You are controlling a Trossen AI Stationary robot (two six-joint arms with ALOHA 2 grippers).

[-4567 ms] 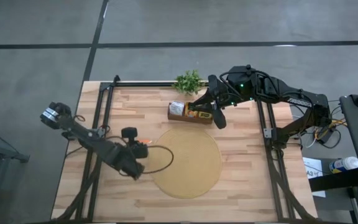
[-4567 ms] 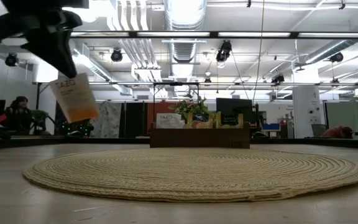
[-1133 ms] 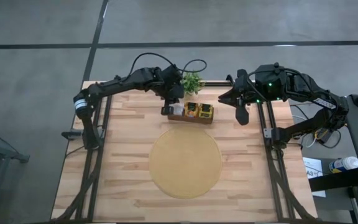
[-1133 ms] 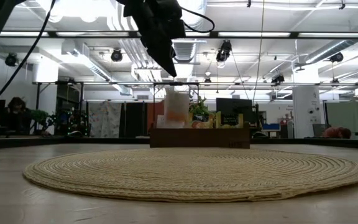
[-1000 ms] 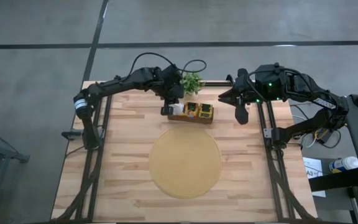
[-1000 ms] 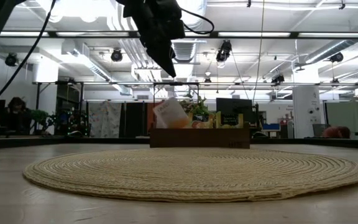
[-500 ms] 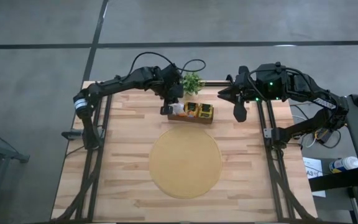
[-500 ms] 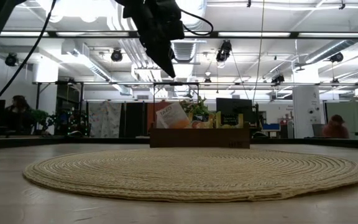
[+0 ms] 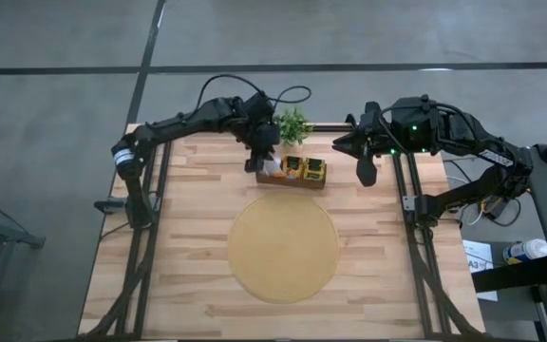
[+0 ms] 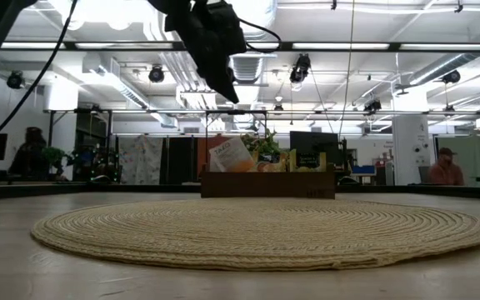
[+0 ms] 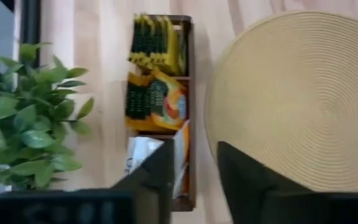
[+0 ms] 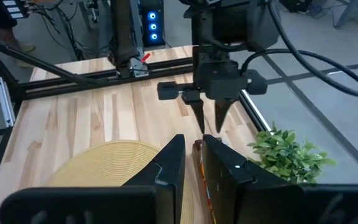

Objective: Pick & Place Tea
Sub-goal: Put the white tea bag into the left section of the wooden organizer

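Note:
A wooden box (image 9: 292,180) stands near the table's far edge. It holds yellow tea packets (image 11: 157,43) and orange ones (image 11: 157,99). A white-and-orange packet (image 11: 178,149) leans tilted in the box's left end compartment (image 10: 230,156). My left gripper (image 11: 194,152) hangs above that end of the box (image 9: 266,160), open, with nothing between its fingers. My right gripper (image 9: 364,174) hovers to the right of the box. Its fingers (image 12: 193,140) stand only narrowly apart and hold nothing.
A small green plant (image 9: 291,123) stands just behind the box, close to my left gripper. A large round woven mat (image 9: 283,249) lies in the middle of the table, in front of the box. Black frame rails run along the table's left and right sides.
The white-and-orange packet has fallen from below my left gripper into the left end of the box. It hung upright in the air a second ago and now leans tilted inside. Before that, my left arm moved over to the box and my right arm moved back from it.

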